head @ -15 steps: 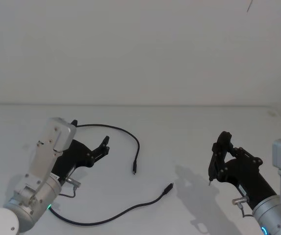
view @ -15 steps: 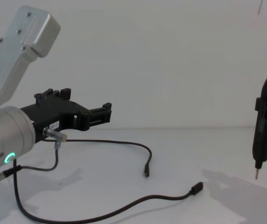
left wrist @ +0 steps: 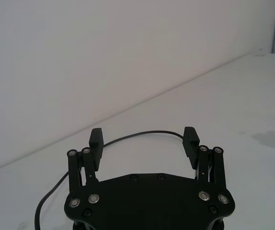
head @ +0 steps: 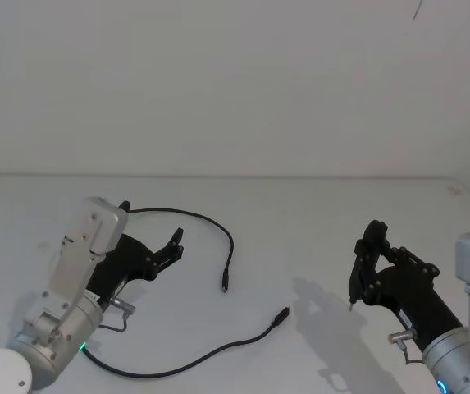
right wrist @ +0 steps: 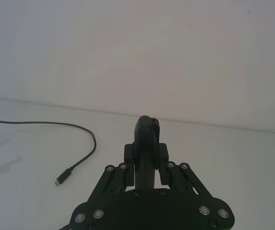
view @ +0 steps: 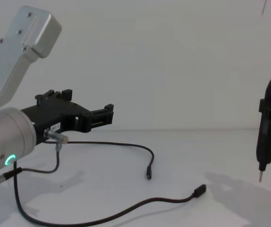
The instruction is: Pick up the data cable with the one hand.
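The data cable (head: 232, 244) lies slack on the white table (head: 300, 222). One black plug (head: 225, 285) rests mid-table, the other plug (head: 281, 315) a little nearer to me; the cord's middle passes under my left arm. The one hand, my left gripper (head: 175, 243), hovers open above the cord's left part, touching nothing. From its wrist camera the cable (left wrist: 127, 136) curves on the table beyond the open left gripper (left wrist: 143, 136). My right gripper (head: 369, 261) holds still at the right, shut on a black pointed tool (view: 264, 142). The cable (view: 140, 204) lies below the left gripper (view: 108, 113).
A short grey lead with a silver angled plug (view: 57, 137) hangs from my left wrist, close above the cord. The tool's metal tip (view: 260, 177) points down over bare table at the right. A plain white wall stands behind the table.
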`<action>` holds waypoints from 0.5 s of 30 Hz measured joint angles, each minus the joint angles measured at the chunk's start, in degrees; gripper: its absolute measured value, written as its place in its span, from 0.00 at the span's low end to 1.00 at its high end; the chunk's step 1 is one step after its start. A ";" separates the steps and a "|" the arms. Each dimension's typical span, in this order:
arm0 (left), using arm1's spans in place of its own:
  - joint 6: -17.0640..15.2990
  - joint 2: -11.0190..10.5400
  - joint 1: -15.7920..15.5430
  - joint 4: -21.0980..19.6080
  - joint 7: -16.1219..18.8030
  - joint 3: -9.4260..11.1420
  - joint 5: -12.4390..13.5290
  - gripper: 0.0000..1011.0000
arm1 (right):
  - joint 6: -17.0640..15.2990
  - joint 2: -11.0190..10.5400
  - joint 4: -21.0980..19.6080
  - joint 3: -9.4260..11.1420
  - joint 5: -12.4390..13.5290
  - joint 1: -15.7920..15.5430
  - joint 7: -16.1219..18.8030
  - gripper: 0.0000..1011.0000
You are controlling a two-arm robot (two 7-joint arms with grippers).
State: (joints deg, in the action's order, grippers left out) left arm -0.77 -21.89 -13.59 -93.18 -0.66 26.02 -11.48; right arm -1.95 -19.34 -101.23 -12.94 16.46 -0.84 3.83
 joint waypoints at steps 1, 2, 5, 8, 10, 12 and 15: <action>0.00 0.00 0.00 -0.01 -0.08 0.00 -0.02 0.99 | 0.00 0.00 0.00 0.00 0.00 0.00 0.00 0.28; 0.00 0.00 0.00 -0.01 -0.08 0.00 -0.02 0.99 | 0.00 0.00 0.00 0.00 0.00 0.00 0.00 0.28; 0.05 -0.08 -0.06 -0.03 -0.93 -0.01 -0.30 0.99 | 0.00 0.00 0.00 0.00 0.00 0.00 0.00 0.28; 0.12 -0.20 -0.17 -0.05 -1.87 -0.01 -0.73 0.99 | 0.00 0.00 0.00 0.00 0.00 0.00 0.00 0.28; 0.18 -0.43 -0.29 -0.09 -2.91 0.00 -1.22 0.99 | 0.00 0.00 0.00 0.00 0.00 0.01 0.00 0.28; 0.20 -0.68 -0.40 -0.14 -4.23 0.02 -1.88 0.99 | 0.00 0.00 0.00 0.00 0.00 0.00 0.00 0.28; 0.19 -1.12 -0.58 -0.27 -6.09 0.07 -2.76 0.99 | 0.00 0.00 0.00 0.00 0.00 0.00 0.00 0.28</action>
State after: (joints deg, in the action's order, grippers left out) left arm -0.58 -23.01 -14.16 -93.45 -6.75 26.10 -14.24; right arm -1.95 -19.34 -101.23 -12.94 16.46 -0.84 3.83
